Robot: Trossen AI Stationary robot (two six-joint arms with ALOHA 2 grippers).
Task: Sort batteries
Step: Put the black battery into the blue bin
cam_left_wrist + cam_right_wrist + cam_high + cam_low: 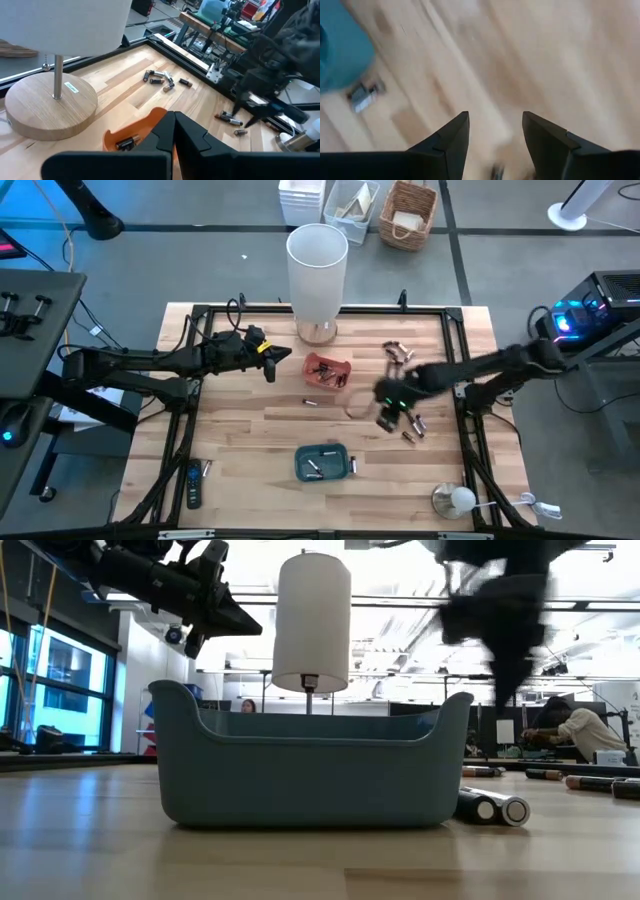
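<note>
Overhead, right claw (388, 417) spread over counter (240, 430) beside loose batteries (412, 428), left claw (272, 363) clenched near orange tray (328, 370) | low: blue tray (310, 775) hides counter behind; two cells (492, 808) at its side | left wrist: orange tray cut off, battery inside (125, 143) | right wrist: blurred, fingers (451, 137) apart, empty.

We find no legible text, labels, brands, numbers or signs on any item in view.
</note>
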